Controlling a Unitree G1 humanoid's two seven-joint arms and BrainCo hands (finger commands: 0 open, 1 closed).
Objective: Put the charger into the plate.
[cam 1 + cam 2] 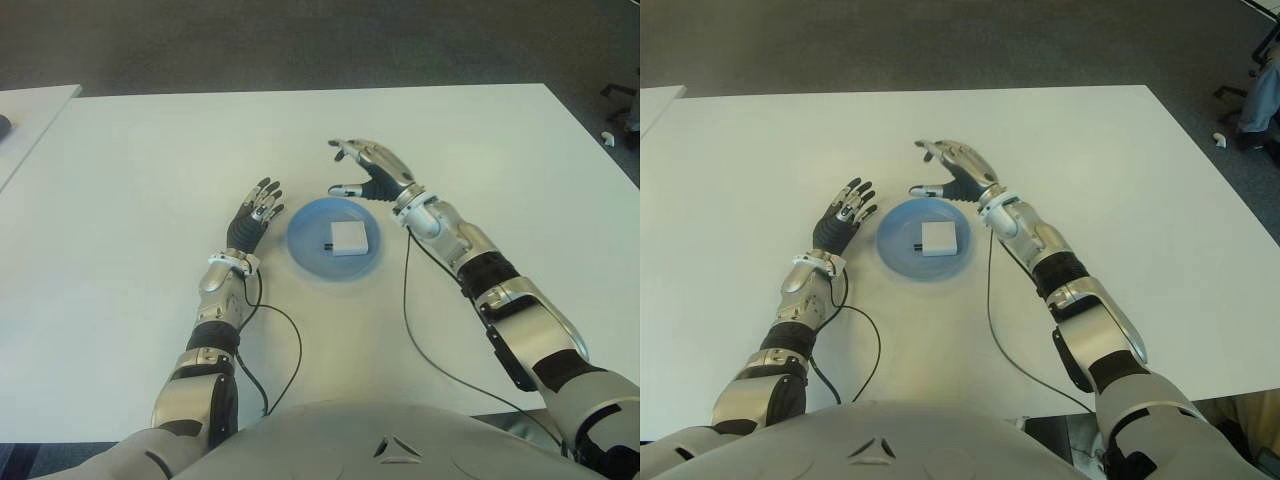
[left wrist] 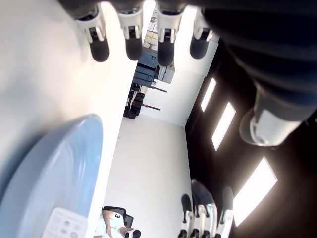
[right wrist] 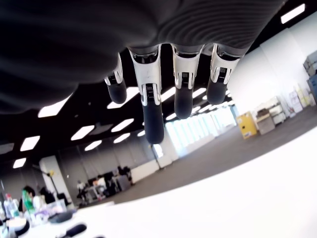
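Observation:
A white square charger (image 1: pixel 348 238) lies flat inside the blue plate (image 1: pixel 307 256) in the middle of the white table. My right hand (image 1: pixel 366 167) hovers just behind the plate's far right rim, fingers spread and holding nothing. Its wrist view shows the fingers (image 3: pixel 153 114) extended with only the room beyond them. My left hand (image 1: pixel 256 211) shows just left of the plate, fingers stretched out and empty. The left wrist view catches the plate's rim (image 2: pixel 59 163) and a corner of the charger (image 2: pixel 64 229).
The white table (image 1: pixel 120 180) stretches wide on all sides of the plate. Black cables (image 1: pixel 285 340) run from both wrists toward my torso. A second table's corner (image 1: pixel 30 110) shows at the far left. Dark floor lies beyond the far edge.

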